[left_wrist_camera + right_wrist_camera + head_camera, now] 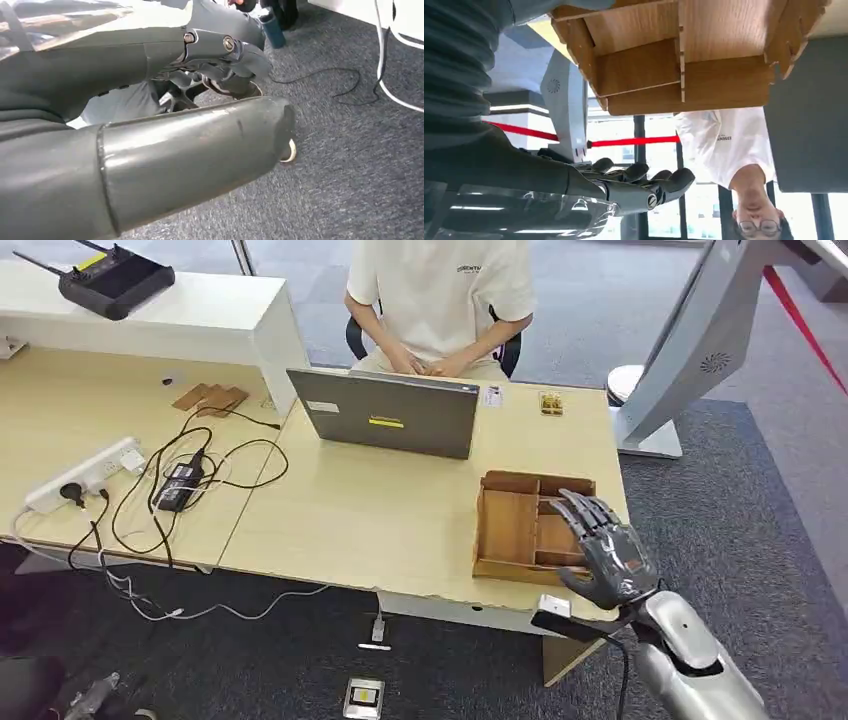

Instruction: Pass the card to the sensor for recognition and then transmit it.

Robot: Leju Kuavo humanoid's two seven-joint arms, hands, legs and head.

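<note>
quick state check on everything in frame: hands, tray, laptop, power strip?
right hand: open, fingers spread, raised over the wooden tray, holding nothing
left hand: hanging over the carpet, fingers curled, nothing visible in it
wooden tray: flat on the table, visible compartments empty
laptop: lid open, facing the person
power strip: plugs inserted

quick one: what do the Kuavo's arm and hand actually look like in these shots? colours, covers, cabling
In the head view, the right arm is a smooth silver shell. The right hand is dark grey with segmented fingers. A black block with a pale face sits at the wrist, and a thin black cable hangs from it. In the left wrist view, the left hand has a thick grey thumb and darker fingers with round metal pivot screws.
</note>
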